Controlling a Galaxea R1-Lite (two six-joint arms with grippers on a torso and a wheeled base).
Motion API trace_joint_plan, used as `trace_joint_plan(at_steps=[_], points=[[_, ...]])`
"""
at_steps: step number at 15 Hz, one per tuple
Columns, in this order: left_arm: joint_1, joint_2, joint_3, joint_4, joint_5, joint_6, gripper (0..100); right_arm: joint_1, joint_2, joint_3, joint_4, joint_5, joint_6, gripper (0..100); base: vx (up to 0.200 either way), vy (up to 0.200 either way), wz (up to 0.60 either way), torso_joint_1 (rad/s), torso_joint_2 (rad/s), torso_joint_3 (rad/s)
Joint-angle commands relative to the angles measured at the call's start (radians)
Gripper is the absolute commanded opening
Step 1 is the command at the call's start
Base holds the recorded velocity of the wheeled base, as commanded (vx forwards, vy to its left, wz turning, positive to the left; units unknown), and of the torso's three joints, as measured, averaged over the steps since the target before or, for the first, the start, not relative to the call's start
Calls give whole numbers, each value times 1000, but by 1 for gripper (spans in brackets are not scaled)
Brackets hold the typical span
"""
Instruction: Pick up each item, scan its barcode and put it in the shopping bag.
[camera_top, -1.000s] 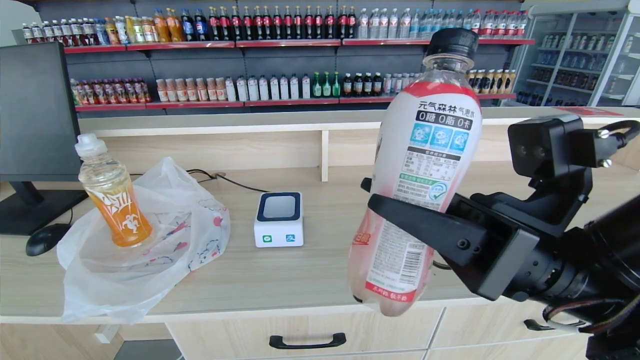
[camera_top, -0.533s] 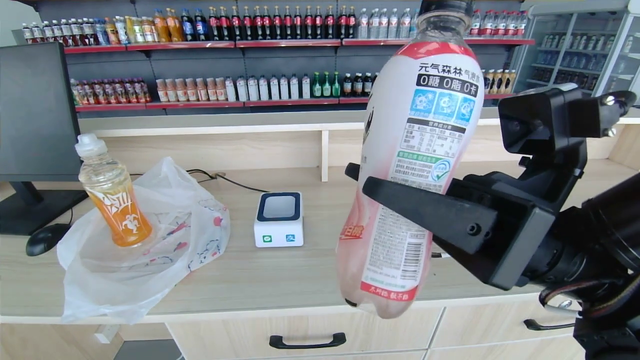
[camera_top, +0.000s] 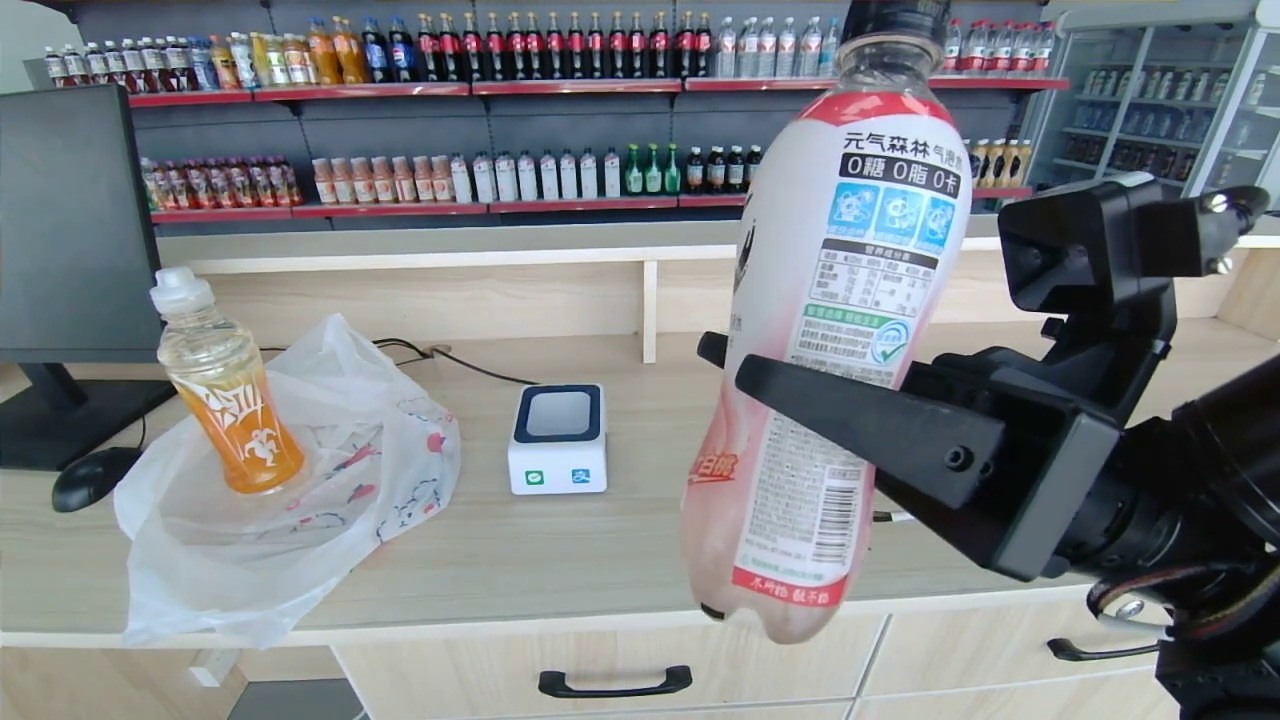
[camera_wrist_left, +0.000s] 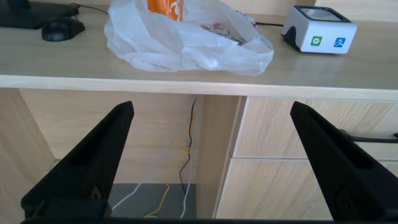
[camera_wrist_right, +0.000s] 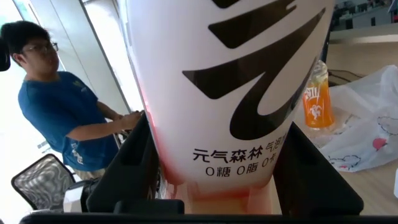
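Jaws of the right gripper (camera_top: 728, 362) pinch a clear plastic bottle of pale pink drink with a white and pink label (camera_top: 850, 300), its 2 black fingers pressed against the bottle's middle from the near and far sides. That bottle hangs in the air above the near right part of the light wooden counter (camera_top: 560, 560), tilted so its black cap leans right and its base left. Its barcode (camera_top: 835, 500) faces the near side, low on the label.

Spread wide apart with nothing between them, the left gripper's (camera_wrist_left: 211, 112) 2 fingers sit slightly higher than the counter's near edge, facing the cabinet front.

At the counter's left lies a crumpled white plastic shopping bag with small red prints (camera_top: 330, 500), and a clear bottle of orange drink with a white cap (camera_top: 225, 390) stands upright in it. Right of the bag, near the counter's middle and well left of the held bottle, sits a white box scanner with a dark blue top frame (camera_top: 557, 440). A black monitor (camera_top: 70, 230) and a black mouse (camera_top: 90, 478) stand at the far left.
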Motion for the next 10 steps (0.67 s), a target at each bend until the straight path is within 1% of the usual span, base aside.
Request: trace_joint_plan(at_steps=[1,3,4,10], points=[[0,0,0,0,0,0,100,-12,-6,1,-1,0,9,0,0,0,0,0,0,0],[1,0,0,0,0,0,100,-9,-7,1,-1,0,9,0,0,0,0,0,0,0],[0,0,0,0,0,0,100,6,-17,3,-1,1,7,0,0,0,0,0,0,0],[0,0,0,0,0,0,100,8,-10,24,-1,6,-3,0,0,0,0,0,0,0]])
